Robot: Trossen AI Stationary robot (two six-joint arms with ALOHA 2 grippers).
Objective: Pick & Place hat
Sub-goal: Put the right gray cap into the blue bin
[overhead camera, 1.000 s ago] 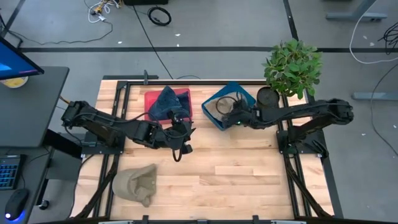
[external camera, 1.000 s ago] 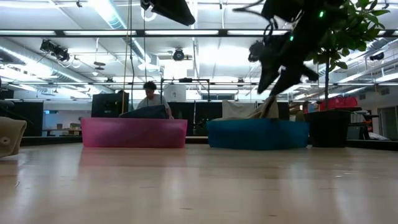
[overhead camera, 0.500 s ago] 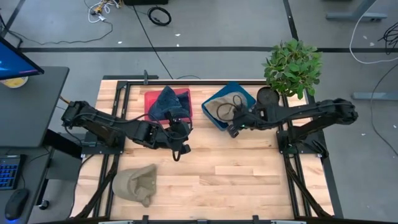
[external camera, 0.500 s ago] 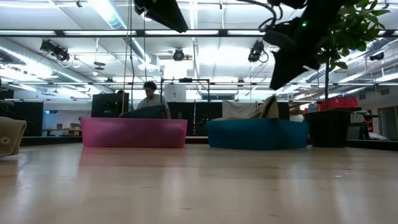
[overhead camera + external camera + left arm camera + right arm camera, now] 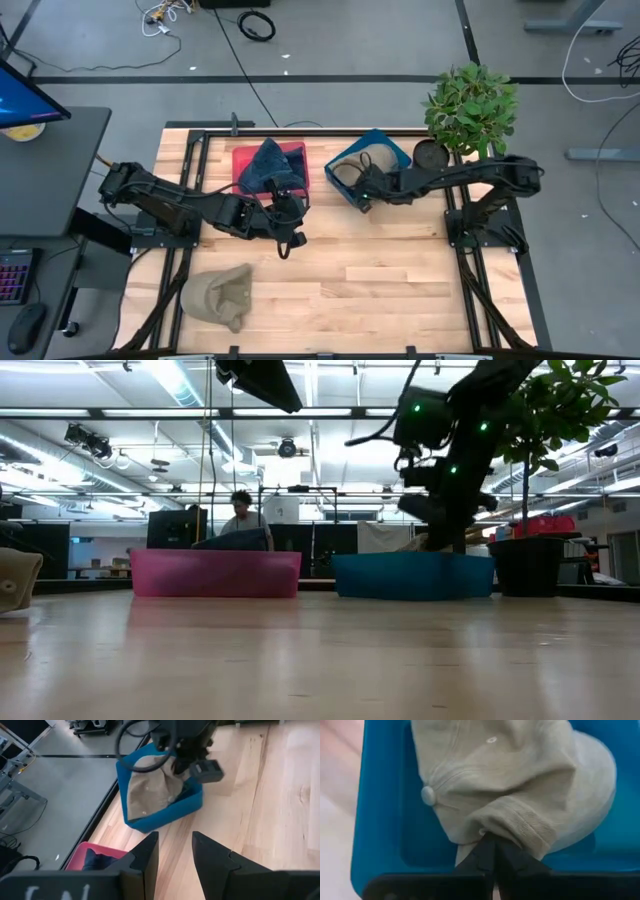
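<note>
A beige hat point(image 5: 520, 775) lies crumpled in the blue bin point(image 5: 372, 160) at the table's far middle, and my right gripper point(image 5: 492, 851) is down in that bin, shut on it. In the low view my right gripper point(image 5: 440, 525) reaches down behind the bin's wall point(image 5: 415, 575). My left gripper point(image 5: 173, 852) hovers open over the table's middle point(image 5: 287, 238), with nothing between its fingers. A dark blue hat point(image 5: 265, 162) rests in the red bin point(image 5: 297, 157). Another beige hat point(image 5: 218, 295) lies on the table near the front left. My right gripper pinches a raised fold of the hat's crown cloth point(image 5: 512, 827), close to the top button point(image 5: 427, 795), between its two fingertips. The fingers come slanting down from the table's right side. The rest of the hat lies slack on the bin's floor.
A potted plant point(image 5: 470, 105) stands at the far right corner, right beside the blue bin. Bare wooden tabletop point(image 5: 400, 280) stretches across the middle and near right. A person point(image 5: 243, 518) shows in the room beyond the table.
My right gripper has shifted a little, come down lower into the blue bin and shut on the beige hat's cloth. The hat stays in the bin.
</note>
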